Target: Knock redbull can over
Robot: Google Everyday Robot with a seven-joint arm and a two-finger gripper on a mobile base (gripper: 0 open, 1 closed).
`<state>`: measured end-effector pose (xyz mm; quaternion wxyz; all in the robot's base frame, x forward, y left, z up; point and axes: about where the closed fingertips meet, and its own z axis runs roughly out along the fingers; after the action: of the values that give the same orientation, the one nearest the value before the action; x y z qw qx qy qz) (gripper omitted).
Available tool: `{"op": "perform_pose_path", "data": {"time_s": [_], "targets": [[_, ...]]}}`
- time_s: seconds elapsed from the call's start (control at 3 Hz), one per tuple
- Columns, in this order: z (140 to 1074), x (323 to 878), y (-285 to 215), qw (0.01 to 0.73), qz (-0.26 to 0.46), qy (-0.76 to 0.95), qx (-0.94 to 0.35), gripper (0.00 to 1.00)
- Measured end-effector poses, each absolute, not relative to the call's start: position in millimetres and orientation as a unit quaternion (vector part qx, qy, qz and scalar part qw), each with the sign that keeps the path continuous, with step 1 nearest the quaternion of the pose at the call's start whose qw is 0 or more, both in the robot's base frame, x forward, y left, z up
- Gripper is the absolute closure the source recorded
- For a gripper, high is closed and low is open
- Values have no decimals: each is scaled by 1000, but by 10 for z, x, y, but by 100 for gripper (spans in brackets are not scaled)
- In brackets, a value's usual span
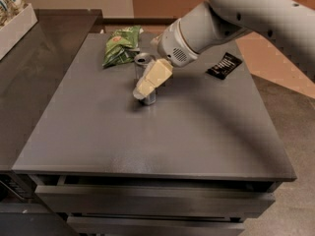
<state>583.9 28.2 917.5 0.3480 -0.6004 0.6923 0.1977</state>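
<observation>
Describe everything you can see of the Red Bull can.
The redbull can is slim, silver metal, bluish near the base, its rimmed top showing. It stands roughly upright on the grey table beside the green snack bag. The gripper crosses its front, hiding the middle and apparently touching it.

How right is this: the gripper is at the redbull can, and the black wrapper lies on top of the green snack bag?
Not quite. The camera view shows the black wrapper lying on the table, apart from the green snack bag, across the arm from it. The gripper is indeed at the redbull can.
</observation>
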Motion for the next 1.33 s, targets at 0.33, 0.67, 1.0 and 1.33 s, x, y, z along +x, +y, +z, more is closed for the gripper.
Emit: {"op": "perform_pose_path", "data": {"time_s": [0.33, 0.67, 1.0, 1.33], "targets": [[9060, 5856, 341, 337, 203, 692, -605, 0], [9017, 5862, 329, 334, 207, 697, -600, 17], [9081, 5847, 290, 342, 218, 696, -592, 41], [9194, 5814, 227, 349, 225, 694, -588, 64]]}}
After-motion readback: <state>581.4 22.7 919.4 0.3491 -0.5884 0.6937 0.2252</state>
